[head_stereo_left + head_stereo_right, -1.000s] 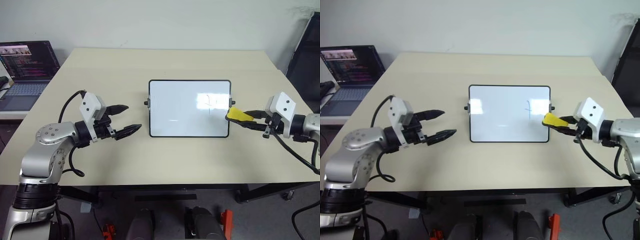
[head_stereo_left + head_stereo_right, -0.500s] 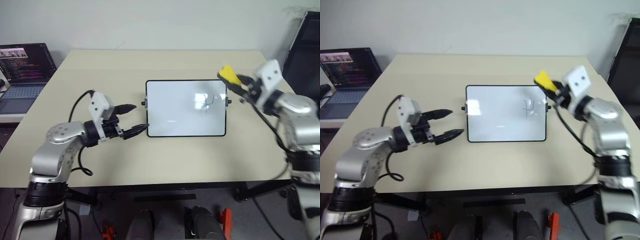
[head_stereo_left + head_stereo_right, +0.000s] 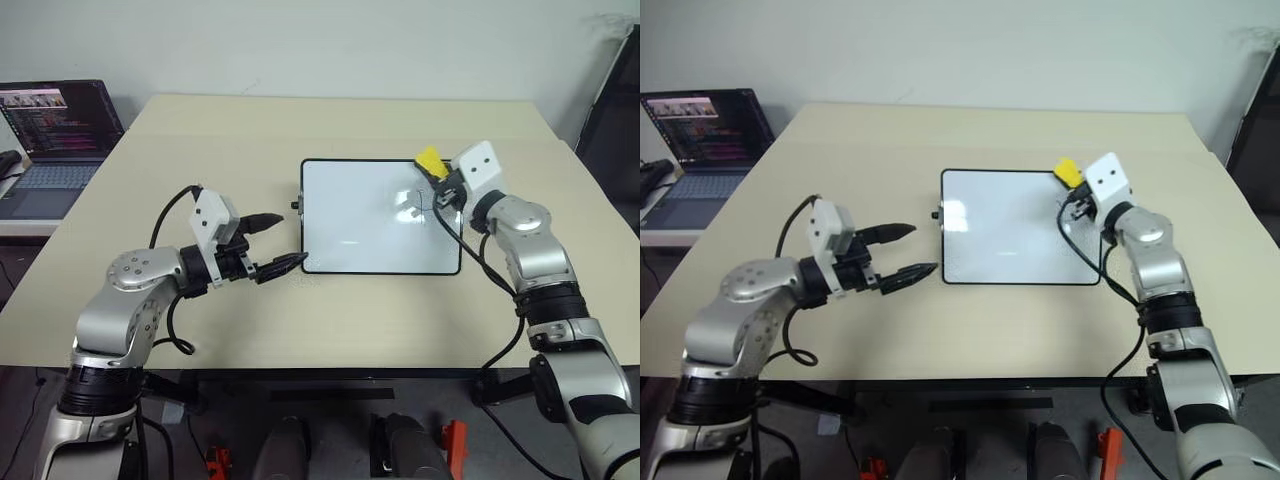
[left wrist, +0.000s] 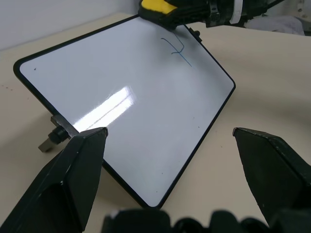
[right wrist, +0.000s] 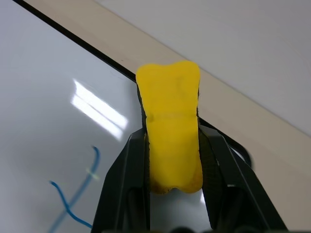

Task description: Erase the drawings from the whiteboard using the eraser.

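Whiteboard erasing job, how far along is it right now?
Done: the right gripper has its jaws shut on the eraser and holds it over the far right corner of the whiteboard. In hand: getting the eraser to the drawings, a blue cross-like mark near that corner. Left: the wiping itself, since the mark looks intact. The left gripper hovers open beside the board's left edge, apart from it.

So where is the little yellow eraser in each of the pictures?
Left eye view: the eraser is at the whiteboard's far right corner, pinched in the right gripper.
Right eye view: same far right corner.
Left wrist view: at the top edge, beside the blue drawing.
Right wrist view: in the middle, squeezed between two black fingers.
Shared landmark: the whiteboard's black frame.
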